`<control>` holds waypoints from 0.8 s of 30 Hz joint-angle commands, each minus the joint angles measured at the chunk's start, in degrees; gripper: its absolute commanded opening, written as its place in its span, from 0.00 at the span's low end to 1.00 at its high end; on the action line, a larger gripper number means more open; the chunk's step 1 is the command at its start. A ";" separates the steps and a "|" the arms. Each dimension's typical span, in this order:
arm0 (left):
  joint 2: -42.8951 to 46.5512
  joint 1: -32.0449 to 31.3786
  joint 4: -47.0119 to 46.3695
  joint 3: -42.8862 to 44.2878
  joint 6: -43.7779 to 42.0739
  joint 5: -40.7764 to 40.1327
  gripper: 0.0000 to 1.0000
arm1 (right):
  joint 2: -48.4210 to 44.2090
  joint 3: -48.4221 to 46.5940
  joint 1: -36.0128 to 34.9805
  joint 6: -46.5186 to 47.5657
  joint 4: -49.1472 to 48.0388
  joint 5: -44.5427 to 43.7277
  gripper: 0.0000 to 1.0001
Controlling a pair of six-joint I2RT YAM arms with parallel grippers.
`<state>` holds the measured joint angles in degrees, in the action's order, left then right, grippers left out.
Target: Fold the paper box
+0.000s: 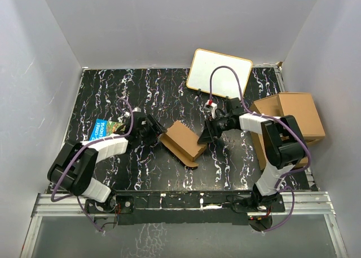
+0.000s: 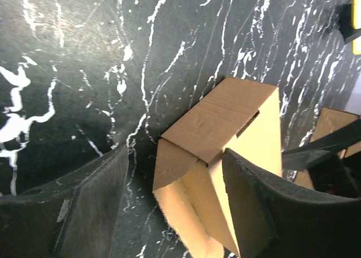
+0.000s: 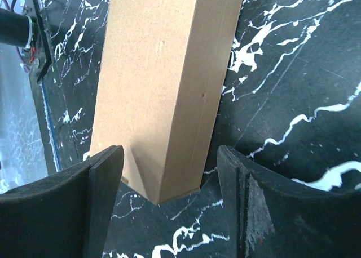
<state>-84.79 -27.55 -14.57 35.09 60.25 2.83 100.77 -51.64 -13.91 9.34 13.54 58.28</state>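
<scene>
Setting: a black, white-veined surface (image 1: 113,94), enclosed by pale walls.

Box (image 1: 183,139): brown corrugated card, found at mid-surface between the two arms. It is partly formed: the side walls are raised and one end is left open, with a loose flap lying on the surface at its near end. It is judged unfinished, since no closing tab can be seen tucked in.

Left gripper (image 1: 153,129): set at the box's left end, with its fingers (image 2: 96,204) spread. A gap shows beside one pad. The other pad overlaps the open end, and contact there cannot be confirmed.

Right gripper (image 1: 207,135): set at the opposite end, with the jaws parted and space visible on both sides of the card corner. Nothing is pinched.

Note on placement: the box is bracketed end to end, probably so that it can be braced from one side while the other side is folded.

Also listed, well apart from the work:
- Whiteboard (image 1: 219,72), propped at the far wall.
- Stack of larger cartons (image 1: 290,114), at the right edge.
- Blue book (image 1: 104,128), partly covered by the left arm.
</scene>
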 commanded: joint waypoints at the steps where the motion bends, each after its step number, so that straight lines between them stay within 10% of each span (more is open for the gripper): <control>1: 4.62 0.83 5.60 1.32 -6.42 0.56 0.68 | -4.68 -2.81 2.87 7.07 3.74 -0.37 0.73; 13: 27.12 -2.69 4.81 -6.14 -21.31 11.99 0.72 | -16.37 0.00 5.44 37.46 11.86 8.79 0.74; 19: 31.41 -15.68 1.60 -7.30 -26.40 4.38 0.69 | -19.04 -1.34 5.36 80.59 32.66 16.44 0.84; 24: 34.07 -24.54 -15.22 -14.02 -35.70 3.64 0.68 | -14.76 -5.01 5.24 97.47 44.99 15.92 0.89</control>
<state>-52.95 -47.70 -15.49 25.32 34.11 7.70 83.53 -52.27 -8.54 82.72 46.52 69.14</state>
